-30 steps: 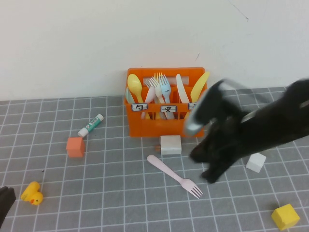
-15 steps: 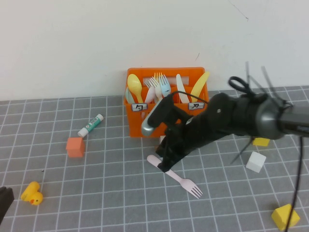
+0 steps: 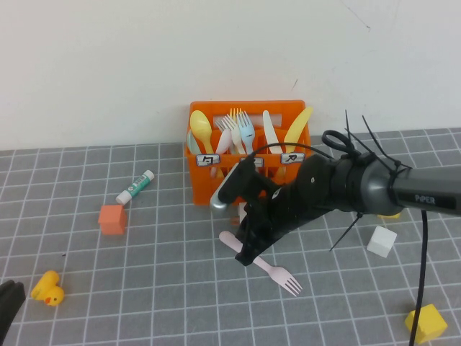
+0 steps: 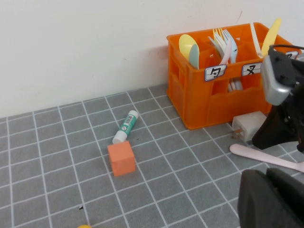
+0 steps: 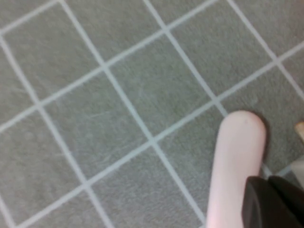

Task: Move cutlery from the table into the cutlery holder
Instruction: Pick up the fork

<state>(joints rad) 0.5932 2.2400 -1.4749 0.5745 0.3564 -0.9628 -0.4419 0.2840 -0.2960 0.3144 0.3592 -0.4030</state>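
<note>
The pale pink fork (image 3: pixel 278 272) lies flat on the grey table (image 3: pixel 144 274) in front of the orange cutlery holder (image 3: pixel 207 185). My right gripper (image 3: pixel 248 257) is shut, and its tip sits down at the fork's handle, close to the rounded end. In the right wrist view the shut fingers (image 5: pixel 267 190) rest against the pink handle (image 5: pixel 235 161), not around it. The light blue fork (image 3: pixel 247 133) stands in the holder's middle compartment among other cutlery. My left gripper (image 4: pixel 266 178) is shut and raised at the near left (image 3: pixel 7 303), holding nothing.
An orange cube (image 3: pixel 112 219), a glue stick (image 3: pixel 135 187) and a yellow duck (image 3: pixel 47 288) lie on the left. A white cube (image 3: pixel 381 241) and a yellow cube (image 3: pixel 425 322) sit to the right. A white block (image 4: pixel 249 126) stands by the holder's front.
My right arm has swung in from the right and come down onto the pink fork's handle. It now covers the white block in the high view. The left arm has stayed still.
</note>
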